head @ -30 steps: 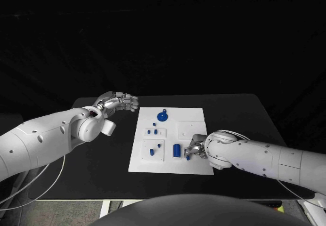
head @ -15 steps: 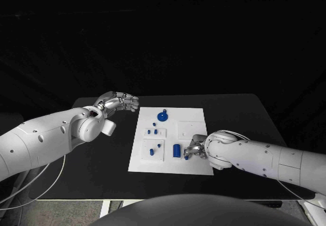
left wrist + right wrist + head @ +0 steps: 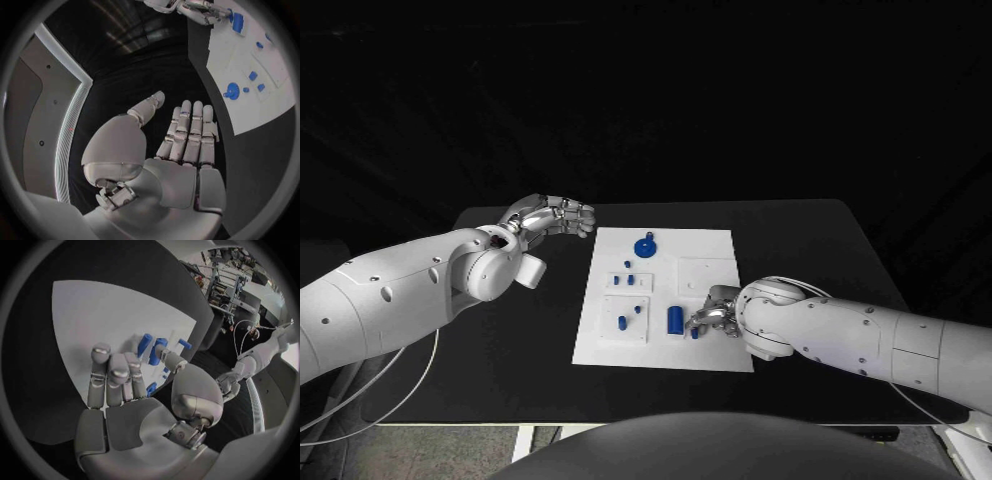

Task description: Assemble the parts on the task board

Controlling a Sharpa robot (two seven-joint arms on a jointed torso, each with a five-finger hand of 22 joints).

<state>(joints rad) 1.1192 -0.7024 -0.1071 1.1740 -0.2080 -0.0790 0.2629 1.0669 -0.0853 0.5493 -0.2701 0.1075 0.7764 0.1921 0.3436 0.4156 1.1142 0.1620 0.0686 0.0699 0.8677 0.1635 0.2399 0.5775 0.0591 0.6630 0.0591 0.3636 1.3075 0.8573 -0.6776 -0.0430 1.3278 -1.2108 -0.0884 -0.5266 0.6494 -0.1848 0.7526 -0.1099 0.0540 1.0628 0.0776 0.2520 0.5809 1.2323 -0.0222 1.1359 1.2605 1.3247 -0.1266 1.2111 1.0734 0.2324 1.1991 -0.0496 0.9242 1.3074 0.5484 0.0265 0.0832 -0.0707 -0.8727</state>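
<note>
- From my seat this looks early on: most blue parts [image 3: 627,279] sit scattered on the task board [image 3: 711,245], mating unclear.
- Right hand [image 3: 715,316] pinches a small blue part [image 3: 694,333] at the near edge.
- Left hand [image 3: 548,217] hovers off the board, fingers apart, holding nothing.

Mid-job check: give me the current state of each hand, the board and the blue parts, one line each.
Left silver hand: open, empty, off the board's far left corner.
Right silver hand: pinching a small blue peg over the board.
White task board: flat on the table.
Large blue cylinder: on the board, unheld.
Round blue knob: on the board, untouched.
</note>
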